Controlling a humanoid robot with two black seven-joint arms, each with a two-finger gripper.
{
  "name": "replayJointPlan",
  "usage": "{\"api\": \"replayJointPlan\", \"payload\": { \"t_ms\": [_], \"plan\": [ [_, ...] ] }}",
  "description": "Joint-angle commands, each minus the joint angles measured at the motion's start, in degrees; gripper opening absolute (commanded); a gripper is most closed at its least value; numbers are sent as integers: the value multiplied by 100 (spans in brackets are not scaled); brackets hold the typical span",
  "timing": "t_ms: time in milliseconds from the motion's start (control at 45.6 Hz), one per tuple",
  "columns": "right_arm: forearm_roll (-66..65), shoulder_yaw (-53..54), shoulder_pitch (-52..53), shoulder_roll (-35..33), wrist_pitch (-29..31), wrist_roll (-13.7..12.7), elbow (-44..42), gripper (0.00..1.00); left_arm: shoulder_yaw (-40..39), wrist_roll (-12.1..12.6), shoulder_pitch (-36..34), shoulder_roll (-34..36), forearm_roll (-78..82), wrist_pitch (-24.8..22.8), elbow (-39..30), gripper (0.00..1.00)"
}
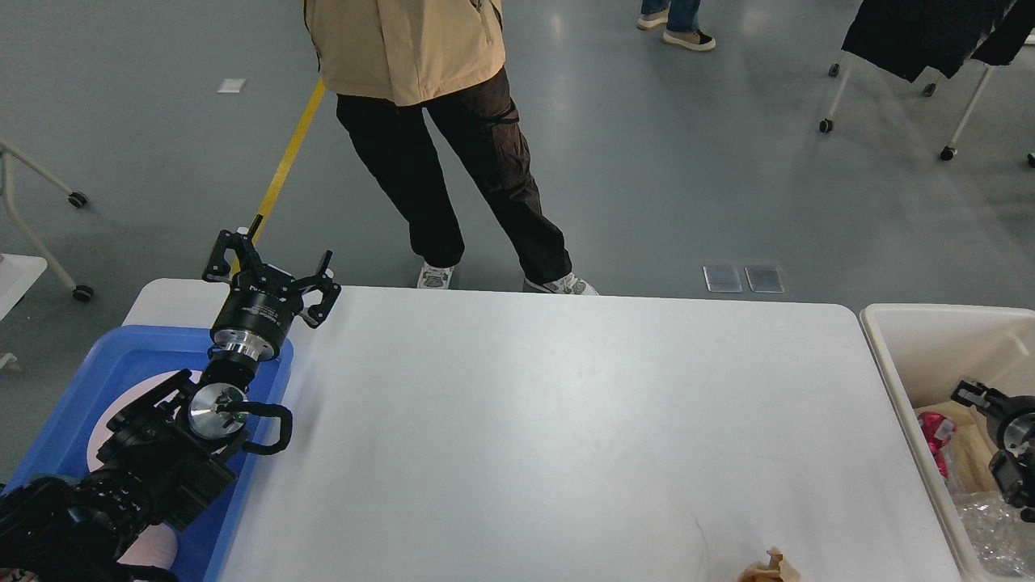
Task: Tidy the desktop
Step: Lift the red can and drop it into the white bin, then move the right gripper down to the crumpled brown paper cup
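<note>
Nearest, a brown scrap (pixel 764 566) lies at the near edge of the otherwise bare tabletop (pixel 550 420), seemingly the last bit; left end effector (pixel 271 271) spread wide, empty, over tray (pixel 121 356); right end effector (pixel 974 396) over bin (pixel 930 323), fingers indistinct.

Desktop (pixel 566 420): smooth, matt white surface, faint sheen toward its far edge, one thin hairline mark near the front edge. Blue tray (pixel 121 356), at the desktop's left end: glossy moulded plastic. Left gripper (pixel 271 271), above the tray's far corner: matt black fingers on a satin black body with a polished bare-metal collar beneath. Cream bin (pixel 914 339), off the desktop's right end: smooth, slightly glossy plastic; inside lie crinkled clear film and a shiny pink wrapper (pixel 936 432). Brown paper scrap (pixel 768 567), at the desktop's front edge: crumpled, matt.
</note>
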Motion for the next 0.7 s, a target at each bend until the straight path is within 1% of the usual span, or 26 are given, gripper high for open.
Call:
{"api": "replayJointPlan", "payload": {
  "t_ms": [0, 153, 285, 416, 482, 548, 614, 636, 680],
  "plan": [
    [-1, 170, 55, 0, -12, 1, -28, 100, 0, 0, 1, 0, 0, 0, 0, 99],
    [-1, 170, 107, 53, -12, 36, -54, 100, 0, 0, 1, 0, 0, 0, 0, 99],
    [-10, 170, 371, 132, 111, 62, 7, 100, 0, 0, 1, 0, 0, 0, 0, 99],
    [-18, 153, 818, 53, 391, 88, -2, 100, 0, 0, 1, 0, 0, 0, 0, 99],
    [-36, 153, 1301, -104, 777, 150, 147, 100, 0, 0, 1, 0, 0, 0, 0, 99],
    [-89, 170, 2021, -289, 1392, 229, 586, 100, 0, 0, 0, 17, 0, 0, 0, 99],
    [-124, 144, 2829, -465, 2051, 325, 1279, 100, 0, 0, 1, 0, 0, 0, 0, 99],
    [-141, 144, 3232, -587, 2349, 378, 1673, 100, 0, 0, 1, 0, 0, 0, 0, 99],
    [-229, 144, 3875, -824, 2728, 440, 2403, 100, 0, 0, 0, 0, 0, 0, 0, 99]
  ]
}}
